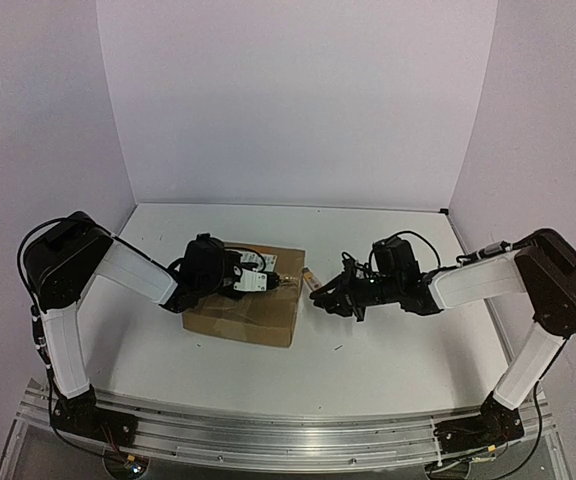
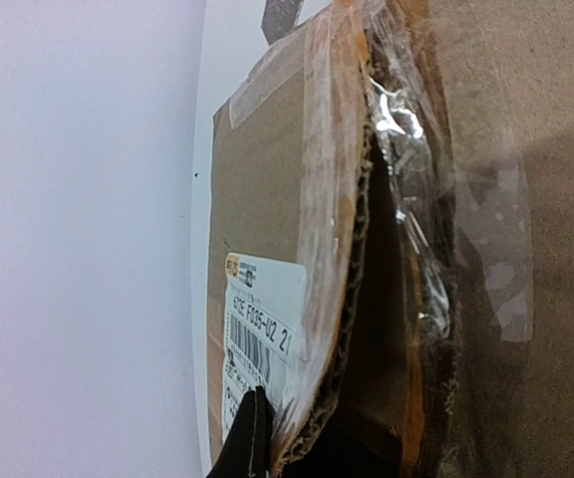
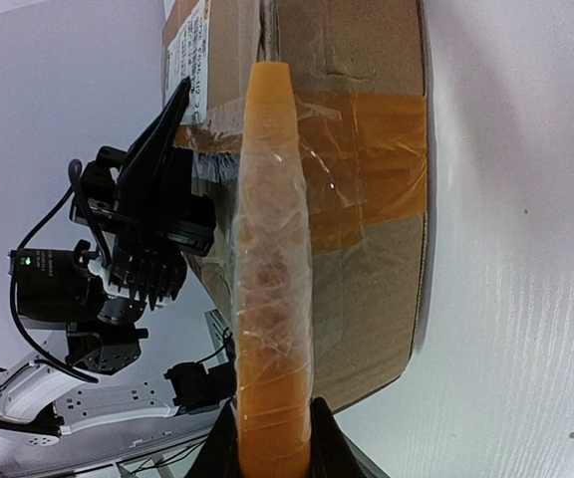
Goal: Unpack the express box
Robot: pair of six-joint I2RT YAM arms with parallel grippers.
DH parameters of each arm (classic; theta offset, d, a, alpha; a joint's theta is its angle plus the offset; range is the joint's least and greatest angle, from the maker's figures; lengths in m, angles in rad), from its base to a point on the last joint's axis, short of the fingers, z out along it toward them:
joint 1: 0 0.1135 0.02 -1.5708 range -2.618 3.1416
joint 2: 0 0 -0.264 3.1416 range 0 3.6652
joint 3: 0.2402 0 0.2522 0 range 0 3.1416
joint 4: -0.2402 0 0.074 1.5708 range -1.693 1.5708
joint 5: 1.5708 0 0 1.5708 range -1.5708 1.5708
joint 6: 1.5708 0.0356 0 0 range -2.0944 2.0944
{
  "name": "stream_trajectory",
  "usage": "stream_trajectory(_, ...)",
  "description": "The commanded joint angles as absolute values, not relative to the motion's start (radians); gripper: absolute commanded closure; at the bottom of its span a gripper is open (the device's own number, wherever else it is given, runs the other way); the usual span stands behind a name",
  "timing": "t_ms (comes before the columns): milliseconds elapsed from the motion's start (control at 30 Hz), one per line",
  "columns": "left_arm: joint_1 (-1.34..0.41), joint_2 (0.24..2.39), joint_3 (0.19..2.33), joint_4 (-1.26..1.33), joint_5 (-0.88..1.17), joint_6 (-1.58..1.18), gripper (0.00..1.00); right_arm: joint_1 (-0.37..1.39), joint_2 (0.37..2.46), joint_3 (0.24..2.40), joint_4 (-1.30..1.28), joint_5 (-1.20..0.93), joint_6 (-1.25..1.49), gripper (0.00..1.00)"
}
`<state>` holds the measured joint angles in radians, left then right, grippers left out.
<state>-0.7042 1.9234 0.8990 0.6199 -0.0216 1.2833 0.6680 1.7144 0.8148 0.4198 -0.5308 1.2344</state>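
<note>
Top view: we count one box (image 1: 253, 305) mid-bench (image 1: 388, 350), between two tools. Left wrist: the left tool (image 2: 287, 450) is pressed together on one lifted flap (image 2: 267, 189). The seam tape (image 2: 417, 199) is torn and the contents are unseen. Right wrist: the right tool (image 3: 272, 453) pinches one stiff orange implement (image 3: 272, 249). We judge opening begun, emptying outstanding.

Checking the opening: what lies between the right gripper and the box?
A stiff orange implement, pinched in the right gripper, points toward the box; the right wrist view shows it.
</note>
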Motion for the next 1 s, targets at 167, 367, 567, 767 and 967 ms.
stream_trajectory(167, -0.666, 1.972, 0.944, 0.556, -0.104, 1.204, 1.00, 0.787, 1.660, 0.784, 0.482, -0.817, 1.252, 1.00)
stream_trajectory(367, -0.655, 1.991, 0.950, 0.561, -0.113, 1.206, 1.00, 0.805, 1.638, 0.776, 0.484, -0.838, 1.260, 1.00)
stream_trajectory(567, -0.647, 1.993, 0.946, 0.569, -0.112, 1.214, 1.00, 0.824, 1.617, 0.735, 0.488, -0.829, 1.286, 1.00)
stream_trajectory(767, -0.643, 1.965, 0.950, 0.521, -0.087, 1.192, 1.00, 0.806, 1.573, 0.703, 0.428, -0.776, 1.270, 1.00)
stream_trajectory(967, -0.643, 1.931, 1.026, 0.370, -0.078, 1.095, 1.00, 0.750, 1.562, 0.789, 0.312, -0.754, 1.196, 1.00)
